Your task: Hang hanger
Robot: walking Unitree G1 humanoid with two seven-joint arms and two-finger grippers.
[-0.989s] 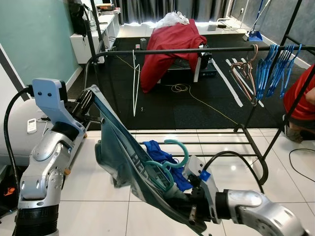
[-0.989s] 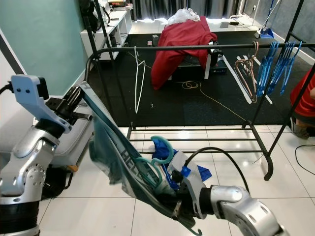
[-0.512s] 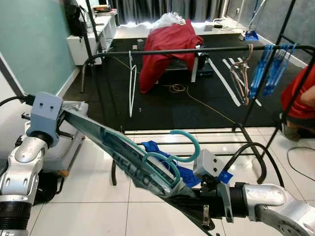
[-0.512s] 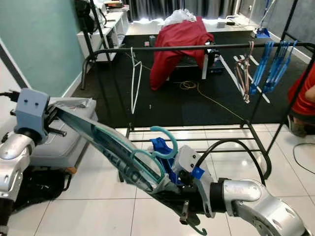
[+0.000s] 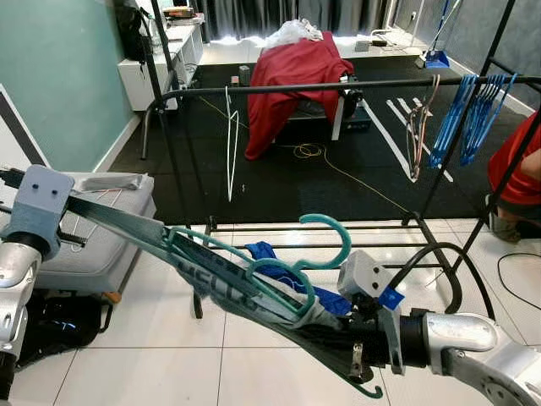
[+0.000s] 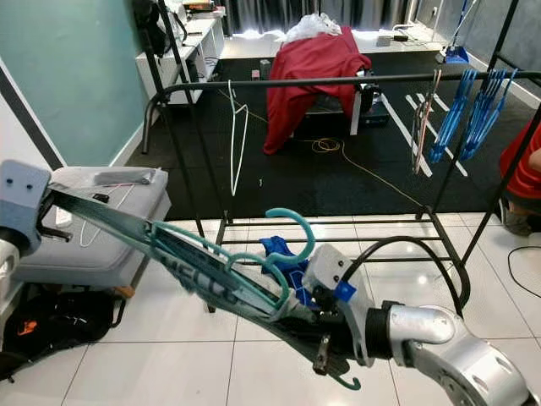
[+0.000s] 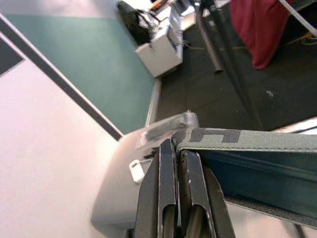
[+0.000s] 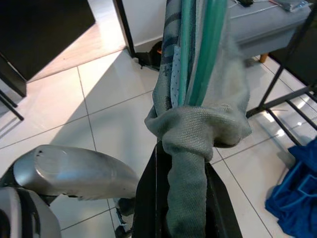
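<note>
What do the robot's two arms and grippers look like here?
Both arms are silver metal with rounded shells. The left arm ends in a light blue-grey boxy wrist block with two small holes; the right arm carries a grey wrist block with a blue tab and a looping black cable. Each gripper, left and right, has two long black fingers.

Rail (image 5: pixel 338 85) gap between hangers (image 5: pixel 232 139)

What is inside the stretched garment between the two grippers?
A teal hanger sits inside the grey-green garment; its hook pokes out upward. The hanger's end toward the right gripper curls out of the fabric just below that gripper.
</note>
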